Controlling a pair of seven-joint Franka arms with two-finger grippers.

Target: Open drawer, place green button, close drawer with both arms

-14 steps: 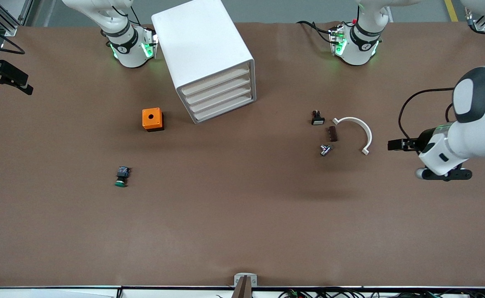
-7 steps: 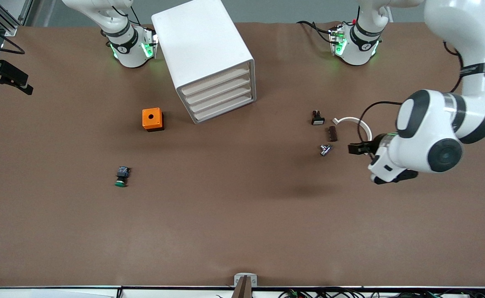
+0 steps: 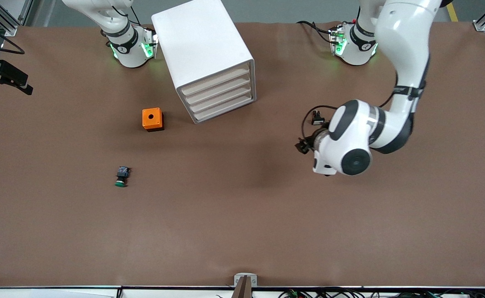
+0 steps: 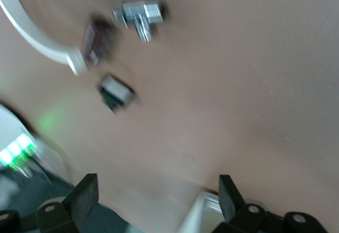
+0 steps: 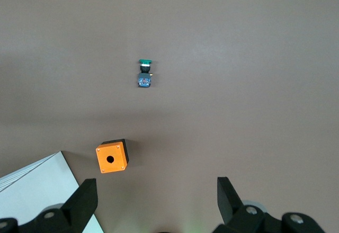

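Left gripper [image 4: 153, 201] swung inward over small parts — jaws apart.

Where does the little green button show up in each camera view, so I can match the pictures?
Front view: the green button lies on the bare table, nearer the front camera than the orange box, toward the right arm's end.
Left wrist view: not in it.
Right wrist view: the button sits alone on the brown table in the upper middle of the picture.
Shared landmark: the orange box, seen in the front and right wrist views.
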